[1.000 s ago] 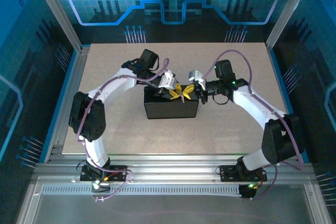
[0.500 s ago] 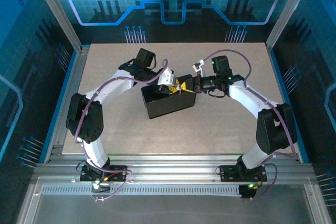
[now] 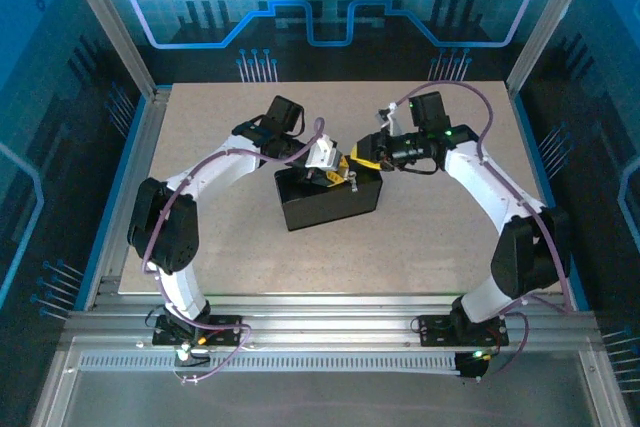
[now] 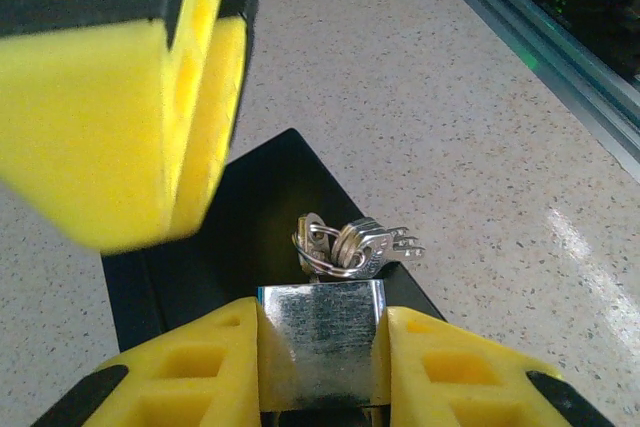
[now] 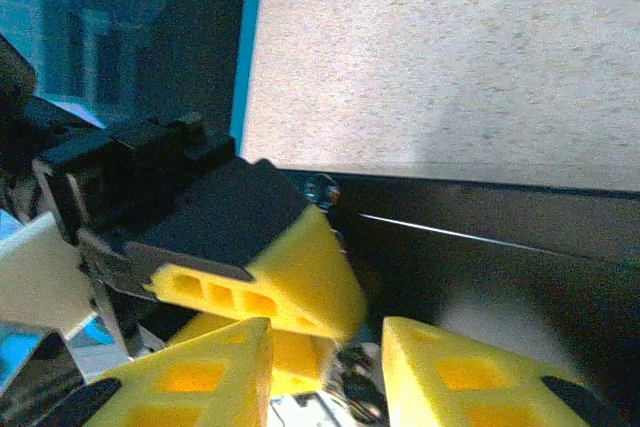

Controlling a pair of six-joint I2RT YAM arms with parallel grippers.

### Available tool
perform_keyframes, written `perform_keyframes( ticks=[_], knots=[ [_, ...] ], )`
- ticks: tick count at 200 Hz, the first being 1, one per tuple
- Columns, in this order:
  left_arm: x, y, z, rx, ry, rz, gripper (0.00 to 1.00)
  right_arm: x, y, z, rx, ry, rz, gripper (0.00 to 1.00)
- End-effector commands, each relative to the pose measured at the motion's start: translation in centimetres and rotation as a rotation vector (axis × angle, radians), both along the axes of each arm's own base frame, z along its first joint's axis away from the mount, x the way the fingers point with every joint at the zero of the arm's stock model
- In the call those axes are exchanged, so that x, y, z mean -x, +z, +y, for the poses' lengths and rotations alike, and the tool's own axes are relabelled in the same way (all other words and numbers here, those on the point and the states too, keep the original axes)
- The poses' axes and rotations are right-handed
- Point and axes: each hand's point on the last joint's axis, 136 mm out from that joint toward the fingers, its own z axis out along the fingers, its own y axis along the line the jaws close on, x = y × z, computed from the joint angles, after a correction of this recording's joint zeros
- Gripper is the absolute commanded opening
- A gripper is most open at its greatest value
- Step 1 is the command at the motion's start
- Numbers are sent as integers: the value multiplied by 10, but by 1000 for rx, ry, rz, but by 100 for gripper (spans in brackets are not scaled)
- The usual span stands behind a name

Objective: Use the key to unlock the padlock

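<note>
1. Left gripper (image 4: 322,319) is clenched on the padlock (image 4: 320,347). The yellow fingers (image 4: 200,372) press both side faces, and the lock sits right between the fingertips.
2. The padlock face in the left wrist view is a silvery, brushed metal block with square edges. The shackle cannot be made out.
3. The key (image 4: 372,245) is in a small silvery bunch on a split ring, just past the left gripper's fingertips. It lies at the padlock's far end, with the toothed blades pointing right.
4. The black box (image 3: 335,209) lies under the left gripper. It has a smooth dark top and straight edges, and one corner points away from the fingertips. The keys lie close to its right edge.
5. Right gripper (image 5: 328,372) is released, with the fingers apart and nothing seen clamped. A dark blur sits low in the gap, too unclear to name.
6. From the left wrist, one right finger (image 4: 110,97) looms above and left of the keys. It is blurred yellow foam-like material with plain faces, apart from the key ring.
7. From the right wrist, a left finger (image 5: 290,282) lies just ahead of the right gripper, very near.
8. The desk (image 3: 250,257) is speckled beige and flat, with bare room beyond and on both sides of the grippers.
9. A grooved metal rail (image 4: 560,37) edges the desk, far right of the left gripper.
</note>
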Motion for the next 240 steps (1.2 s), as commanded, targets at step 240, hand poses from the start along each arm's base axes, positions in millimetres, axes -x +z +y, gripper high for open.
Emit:
perform_keyframes(
  ticks=[240],
  knots=[
    [25,30,14,64,-147,186,0,27,6,12,782,604,-1755,24]
  ],
)
